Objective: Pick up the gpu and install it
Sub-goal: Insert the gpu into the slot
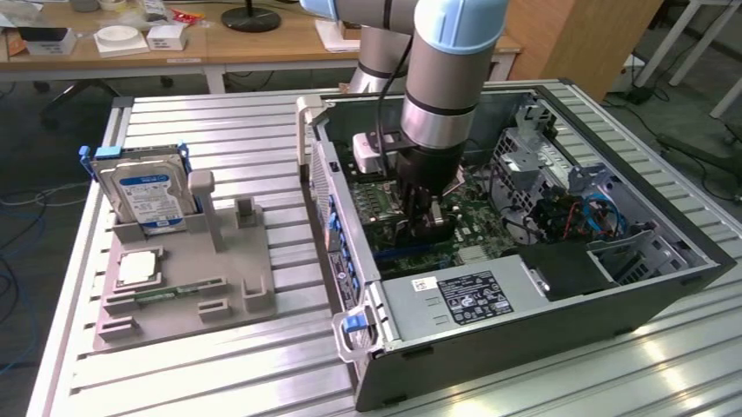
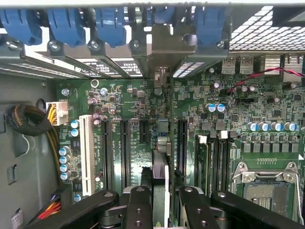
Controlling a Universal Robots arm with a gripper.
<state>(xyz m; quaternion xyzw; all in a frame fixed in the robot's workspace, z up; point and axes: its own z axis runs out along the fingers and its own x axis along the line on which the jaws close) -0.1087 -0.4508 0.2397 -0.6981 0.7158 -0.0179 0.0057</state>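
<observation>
My gripper point(image 1: 425, 224) is down inside the open computer case point(image 1: 649, 295), over the green motherboard point(image 1: 481, 221). In the wrist view the gripper point(image 2: 161, 191) is shut on the gpu point(image 2: 160, 164), which I see edge-on as a thin upright card running between the black fingers point(image 2: 138, 205). The card stands in line with a black expansion slot among several parallel slots point(image 2: 125, 152). Its silvery end bracket point(image 2: 159, 45) sits against the case's rear slot openings, below the blue clips point(image 2: 109, 24). I cannot tell how deep the card's lower edge sits in the slot.
A grey fixture point(image 1: 249, 300) on the slatted table holds a silver hard drive with blue label point(image 1: 145, 195), a square chip point(image 1: 137, 268) and a small green memory stick point(image 1: 174, 293). The case walls, the drive cage point(image 1: 545, 165) and cable bundles point(image 2: 26, 119) close in around the gripper. The processor socket point(image 2: 264, 191) lies beside it.
</observation>
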